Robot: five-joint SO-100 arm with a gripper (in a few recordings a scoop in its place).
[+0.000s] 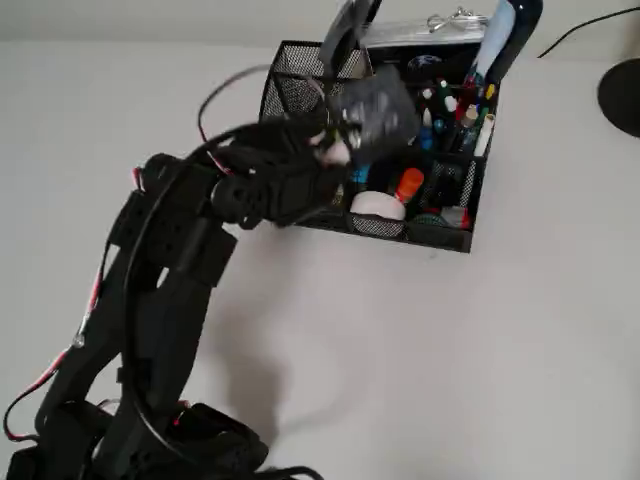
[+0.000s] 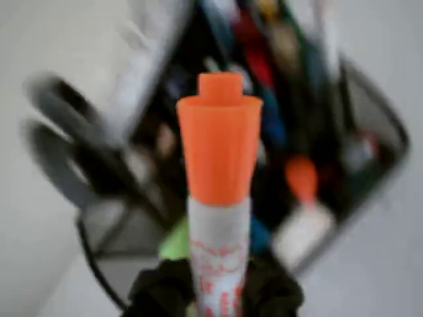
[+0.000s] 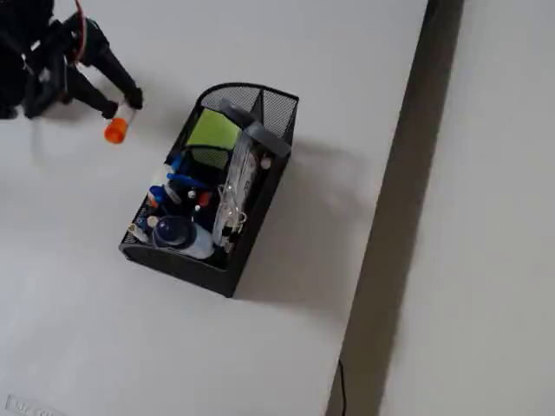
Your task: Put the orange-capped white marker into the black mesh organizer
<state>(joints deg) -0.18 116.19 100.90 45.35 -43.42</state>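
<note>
The orange-capped white marker is held upright, cap away from the wrist camera, red print on its white barrel. My gripper is shut on the barrel, with black fingers on either side. In the fixed view the gripper hangs at the upper left, and the marker's orange cap points down, just left of the black mesh organizer. From overhead, the blurred gripper is over the left part of the organizer. The organizer shows blurred behind the marker.
The organizer is crowded with pens, a green pad, a blue bottle, scissors and a short orange item. A black round object sits at the top right. The table edge runs down the right.
</note>
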